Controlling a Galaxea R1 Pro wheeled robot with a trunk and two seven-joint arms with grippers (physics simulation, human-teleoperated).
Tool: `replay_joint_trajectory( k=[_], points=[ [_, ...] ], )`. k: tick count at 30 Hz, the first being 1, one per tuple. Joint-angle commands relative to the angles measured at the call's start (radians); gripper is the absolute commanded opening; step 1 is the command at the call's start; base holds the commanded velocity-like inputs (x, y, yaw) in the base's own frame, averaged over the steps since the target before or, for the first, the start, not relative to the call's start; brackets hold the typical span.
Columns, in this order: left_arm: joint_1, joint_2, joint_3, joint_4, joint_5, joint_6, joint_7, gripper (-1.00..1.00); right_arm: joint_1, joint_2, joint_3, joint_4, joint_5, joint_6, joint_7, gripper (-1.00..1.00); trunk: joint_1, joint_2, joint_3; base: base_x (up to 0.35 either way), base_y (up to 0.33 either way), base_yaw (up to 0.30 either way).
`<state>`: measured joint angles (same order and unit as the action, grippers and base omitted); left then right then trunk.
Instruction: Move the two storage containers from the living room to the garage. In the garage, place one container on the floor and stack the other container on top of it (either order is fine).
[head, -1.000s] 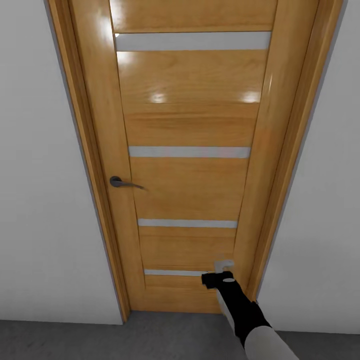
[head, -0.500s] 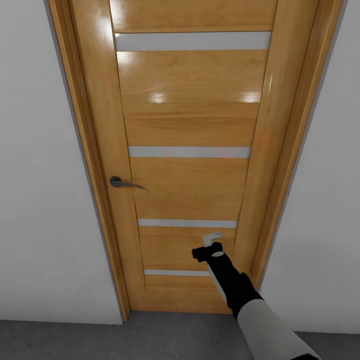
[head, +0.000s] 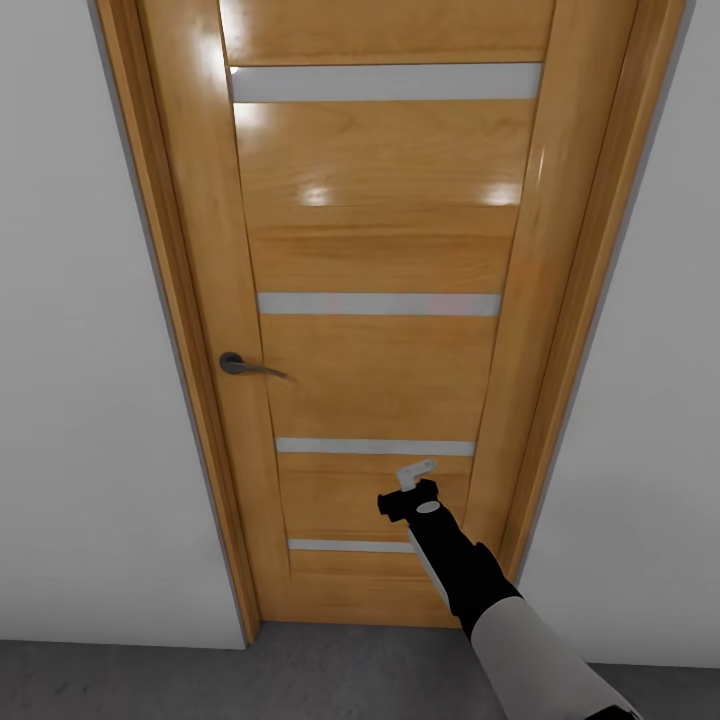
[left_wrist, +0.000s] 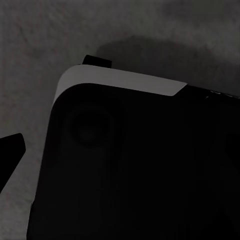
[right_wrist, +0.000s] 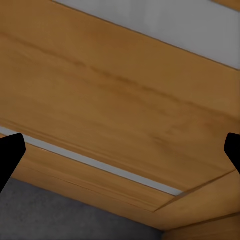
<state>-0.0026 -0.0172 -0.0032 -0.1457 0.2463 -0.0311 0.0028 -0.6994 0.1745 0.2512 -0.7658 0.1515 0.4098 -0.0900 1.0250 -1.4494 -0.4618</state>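
Neither orange-red storage container is in view. I face an orange wooden door (head: 380, 250) with four glass slits, standing on dark grey concrete floor (head: 200, 680). My right gripper (head: 416, 470) is raised close to the door's lower right part, between the two lowest slits. In the right wrist view the right gripper (right_wrist: 120, 155) is open and empty, its dark fingertips (right_wrist: 10, 155) at the picture's edges, with door wood between them. In the left wrist view one dark fingertip (left_wrist: 10, 152) of the left gripper shows at the edge, over grey floor (left_wrist: 40, 40).
The door is shut in its orange frame (head: 590, 300), with a grey lever handle (head: 240, 364) on its left side. Pale grey walls (head: 80, 400) stand on both sides. A black part of my own body (left_wrist: 150, 165) sits under the left wrist camera.
My right arm has lifted, moving its gripper up and slightly left along the door's lower panel. The door and the camera have not moved.
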Motion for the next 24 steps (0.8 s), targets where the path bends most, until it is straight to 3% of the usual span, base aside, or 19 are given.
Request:
replay_joint_trajectory(
  k=[1, 12, 17, 24],
  points=[
    [0.000, -0.001, 0.000, 0.000, 0.006, -0.003, 0.000, 1.00, 0.000, 0.000, 0.002, -0.001, 0.008, 0.007, -0.002, 1.00, 0.000, -0.001, -0.001, 0.000, 0.000, 0.000],
    [0.000, -0.001, 0.005, -0.001, 0.008, -0.002, -0.002, 1.00, 0.000, 0.000, 0.017, -0.010, 0.013, 0.000, -0.008, 1.00, 0.000, -0.001, -0.001, 0.010, 0.000, 0.000],
    [0.000, -0.001, -0.003, 0.000, 0.001, 0.000, -0.004, 1.00, -0.001, 0.000, 0.127, -0.035, 0.017, -0.088, -0.002, 1.00, 0.000, -0.001, -0.001, 0.246, 0.000, 0.000],
    [0.000, -0.001, -0.004, 0.000, 0.001, 0.000, -0.004, 1.00, -0.001, 0.000, 0.208, -0.042, 0.015, -0.209, 0.005, 1.00, 0.000, -0.001, -0.001, 0.310, 0.000, 0.000]
  ],
)
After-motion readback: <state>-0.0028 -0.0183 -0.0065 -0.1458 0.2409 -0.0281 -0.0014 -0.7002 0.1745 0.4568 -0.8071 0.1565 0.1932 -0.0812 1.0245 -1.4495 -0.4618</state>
